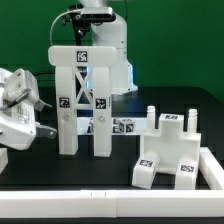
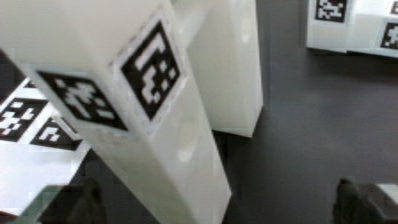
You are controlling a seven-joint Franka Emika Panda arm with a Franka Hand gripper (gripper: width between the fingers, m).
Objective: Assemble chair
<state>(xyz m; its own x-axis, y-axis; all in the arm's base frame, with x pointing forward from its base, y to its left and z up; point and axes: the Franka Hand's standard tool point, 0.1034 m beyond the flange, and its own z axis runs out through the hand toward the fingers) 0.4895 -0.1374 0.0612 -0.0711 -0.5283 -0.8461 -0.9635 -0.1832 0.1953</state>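
Observation:
A tall white chair part (image 1: 80,95) with black marker tags and two long legs stands upright at the middle of the black table. It fills the wrist view (image 2: 151,110). My gripper (image 1: 84,38) is low beside this part, to its left in the exterior view. In the wrist view my gripper (image 2: 214,207) is open. Its dark fingertips (image 2: 63,205) stand wide apart on either side of the part, which sits nearer one of them. A white seat block (image 1: 170,150) with upright pegs lies at the exterior view's right.
Part of a small white block is at the exterior view's left edge. The marker board (image 1: 118,126) lies behind the standing part; its tags show in the wrist view (image 2: 36,110). A white rail (image 1: 213,165) borders the table's right and front.

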